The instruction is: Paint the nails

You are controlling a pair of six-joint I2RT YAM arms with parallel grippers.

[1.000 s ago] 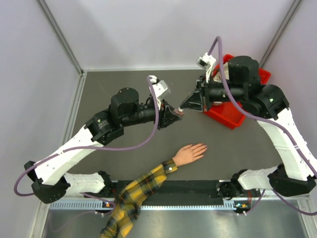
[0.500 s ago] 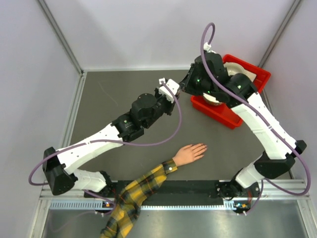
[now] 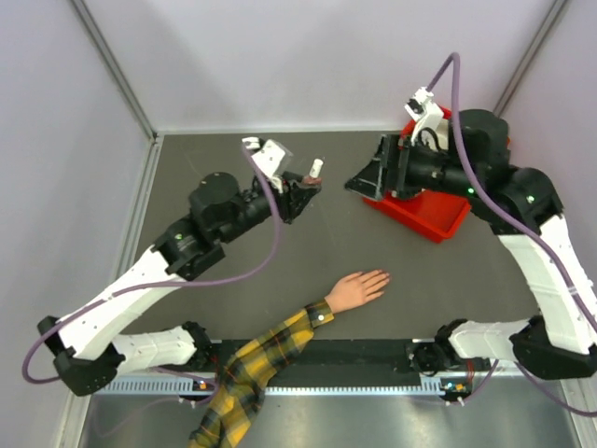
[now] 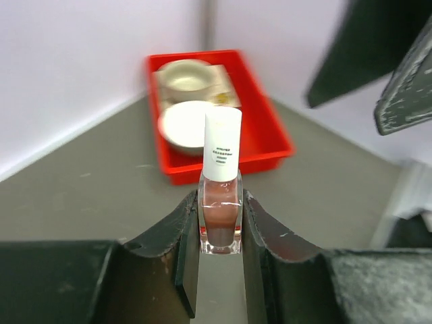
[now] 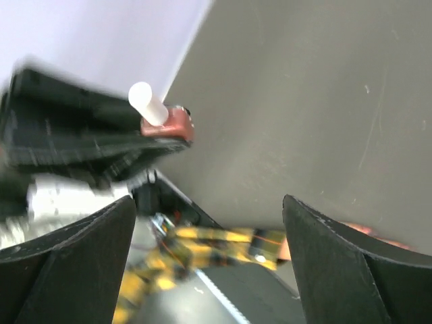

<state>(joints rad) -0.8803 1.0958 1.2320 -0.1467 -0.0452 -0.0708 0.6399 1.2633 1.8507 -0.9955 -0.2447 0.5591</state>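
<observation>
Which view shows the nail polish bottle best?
Left wrist. The nail polish bottle stands upright and sharp mid-frame, white cap and label visible, clamped in the jaws of the left gripper. Top external shows it only as a tiny speck at that gripper's tip. Right wrist shows it tilted and blurred, upper left.

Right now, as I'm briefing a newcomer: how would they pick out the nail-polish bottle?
Look at the dark table, left of the red tray. The left gripper clamps the polish bottle there. It alone has a white cap over reddish-brown glass.
</observation>
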